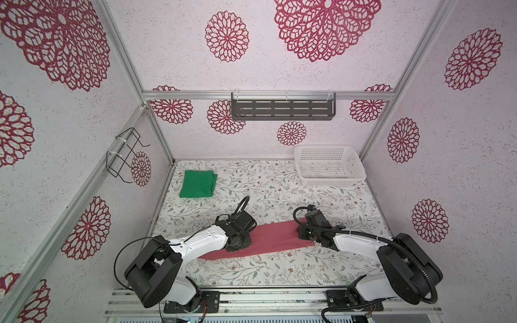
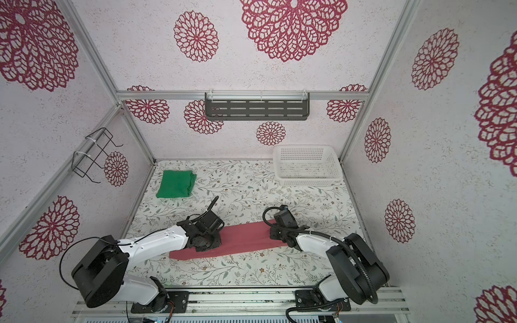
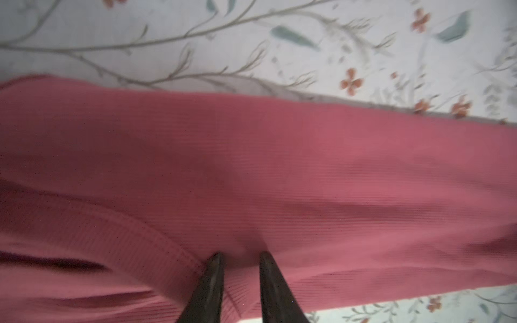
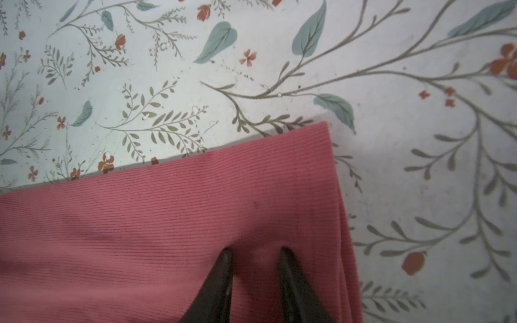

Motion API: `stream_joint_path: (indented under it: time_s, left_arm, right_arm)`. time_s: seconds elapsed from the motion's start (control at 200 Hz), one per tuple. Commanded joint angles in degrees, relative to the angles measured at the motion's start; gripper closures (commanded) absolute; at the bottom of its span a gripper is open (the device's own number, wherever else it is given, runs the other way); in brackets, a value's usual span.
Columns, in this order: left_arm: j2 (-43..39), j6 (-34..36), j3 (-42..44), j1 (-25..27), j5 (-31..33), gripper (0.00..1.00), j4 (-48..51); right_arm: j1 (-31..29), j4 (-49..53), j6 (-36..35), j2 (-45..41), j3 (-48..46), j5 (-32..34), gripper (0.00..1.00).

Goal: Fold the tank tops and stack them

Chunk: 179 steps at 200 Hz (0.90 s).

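Floral table: green top only in top views, pink top everywhere.

The tabletop is white, with little leaves, twigs and small red flowers all over it. Three things lie on it. A green tank top is folded into a neat square near the far left corner. A white basket full of tiny holes sits in the far right corner. A red tank top lies flat as a long strip near the near edge, about in the middle. It is a bit slanted, with its right end farther back.
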State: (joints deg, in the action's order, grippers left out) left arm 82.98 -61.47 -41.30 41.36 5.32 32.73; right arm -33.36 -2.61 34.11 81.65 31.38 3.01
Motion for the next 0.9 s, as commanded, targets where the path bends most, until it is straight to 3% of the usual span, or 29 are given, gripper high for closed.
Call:
stream_joint_path:
  time_s: [0.0,0.235,0.415,0.46,0.48,0.495,0.58,0.706,0.891]
  left_arm:
    - [-0.81,-1.51,3.01,-2.02,1.27,0.73,0.49]
    - [-2.45,2.67,0.41,-6.78,3.85,0.68,2.94]
    - [-6.49,4.68,-5.03,-7.29,4.32,0.6,11.11]
    - [-7.71,4.78,-5.81,-7.54,4.61,0.59,12.8]
    - [-8.22,4.87,-5.98,-7.68,4.85,0.59,13.32]
    - [-8.52,4.87,-6.03,-7.91,4.95,0.59,13.59]
    - [-9.41,5.2,-4.41,-10.05,3.99,0.59,12.97]
    - [-9.2,4.42,-0.6,-12.24,2.62,0.63,9.64]
    - [-8.49,1.88,4.35,-13.9,3.98,0.68,7.02]
  right_arm:
    - [0.84,5.59,-0.09,0.27,-0.51,2.6,0.68]
    - [1.28,6.66,0.44,-1.56,-0.8,3.04,0.68]
    - [1.37,8.63,-0.91,-9.52,-1.6,4.07,0.66]
    - [1.37,8.75,-2.24,-12.03,-1.97,3.9,0.64]
    - [1.37,9.3,-2.71,-13.09,-2.02,3.9,0.55]
    - [1.37,9.7,-2.91,-13.81,-2.02,4.19,0.54]
    - [1.46,12.4,-5.47,-15.97,-0.78,4.81,0.68]
    - [1.46,18.82,-9.37,-14.42,3.43,3.85,0.78]
    - [1.11,19.15,-10.49,-9.95,6.39,0.94,0.83]
